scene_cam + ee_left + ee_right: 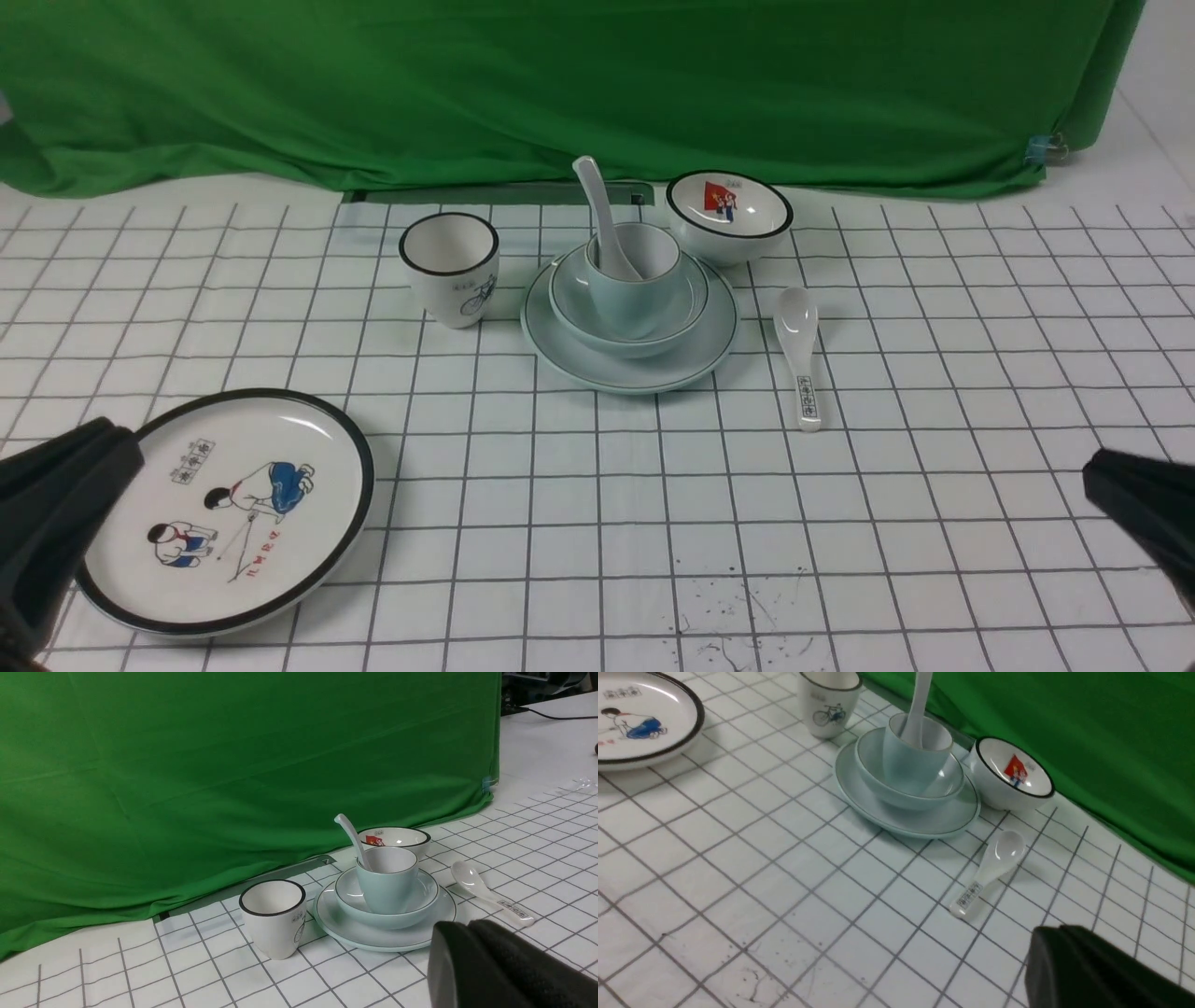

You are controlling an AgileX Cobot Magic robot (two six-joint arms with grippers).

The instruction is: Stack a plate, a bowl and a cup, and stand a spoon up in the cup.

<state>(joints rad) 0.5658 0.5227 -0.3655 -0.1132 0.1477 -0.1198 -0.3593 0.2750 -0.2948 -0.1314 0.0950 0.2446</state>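
The pale blue-green plate (691,359) lies on the table's far middle with the shallow bowl (681,317) on it and the cup (644,294) in the bowl. The plain spoon (597,210) stands in the cup, handle leaning up and left. The same stack shows in the left wrist view as plate (355,933), bowl (420,900), cup (385,886), spoon (351,835), and in the right wrist view as plate (924,821), bowl (878,784), cup (906,765), spoon (917,709). My left gripper (121,439) is shut and empty at the near left, my right gripper (1092,476) shut and empty at the near right.
A white bicycle cup (450,269) stands left of the stack. A white bowl with a red picture (730,217) sits behind it on the right. A white spoon with writing (801,359) lies right of the plate. A cartoon plate (233,509) lies near left. Green cloth (560,84) backs the table.
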